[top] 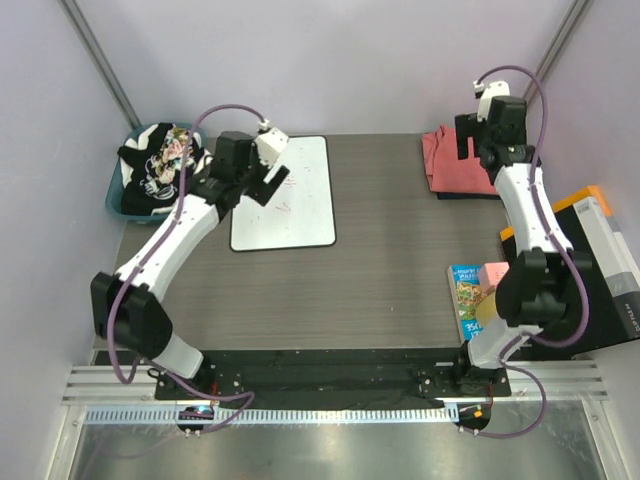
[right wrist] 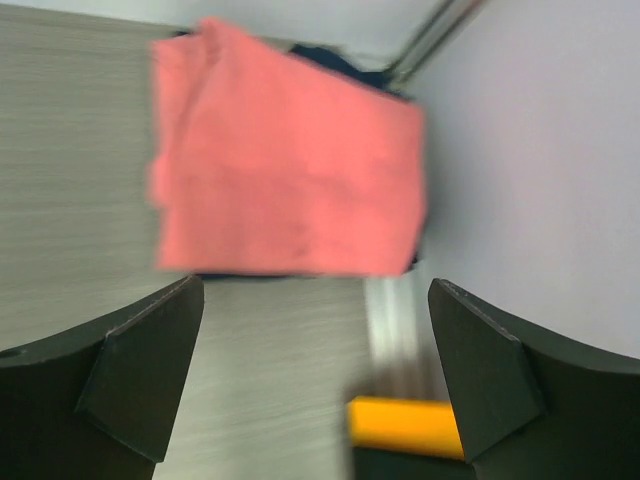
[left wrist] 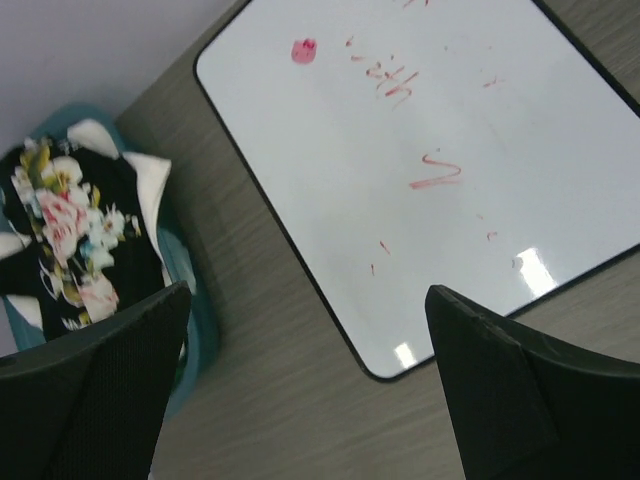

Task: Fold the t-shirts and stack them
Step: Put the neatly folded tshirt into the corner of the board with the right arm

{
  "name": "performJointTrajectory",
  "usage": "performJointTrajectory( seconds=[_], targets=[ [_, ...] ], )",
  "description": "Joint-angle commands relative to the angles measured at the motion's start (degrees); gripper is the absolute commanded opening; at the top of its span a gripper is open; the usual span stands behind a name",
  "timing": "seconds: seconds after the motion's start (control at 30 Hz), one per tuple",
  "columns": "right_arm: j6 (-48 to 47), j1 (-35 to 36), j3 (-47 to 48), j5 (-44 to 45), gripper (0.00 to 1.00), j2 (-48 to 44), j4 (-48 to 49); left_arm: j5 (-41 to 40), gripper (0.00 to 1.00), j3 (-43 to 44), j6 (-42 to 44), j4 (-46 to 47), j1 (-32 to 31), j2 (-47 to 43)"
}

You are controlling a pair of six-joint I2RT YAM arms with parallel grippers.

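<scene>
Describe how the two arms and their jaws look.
Both the left arm and right arm have white link shells, black joints and black wrist blocks. A purple cable loops alongside each. The jaws are matte black wedges.

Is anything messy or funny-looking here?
Yes. The shirts in the teal bin at the far left are a crumpled heap, unlike the neatly folded salmon shirt far right. The whiteboard has red scribbles.
</scene>
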Motion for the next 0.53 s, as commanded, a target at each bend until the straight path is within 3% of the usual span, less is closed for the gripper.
performJointTrajectory(
  seconds=[0.0,0.2,0.5],
  targets=[
    [15.81,3.87,-11.38,-4.13,1.0,-7.8,-7.19,-1.58,1.0,-11.47,-12.23,2.93,1.56,-8.59],
    [15.64,4.05,-18.96,-7.46,1.0,-14.93,-6.22,-4.66,1.0,-22.32,-16.01,11.64,2.18,-19.5],
    [15.2,6.87,-19.83,-8.69,1.0,-18.01,-4.11,-8.0,1.0,-23.12,-18.73,10.06,2.18,-22.23]
  ],
)
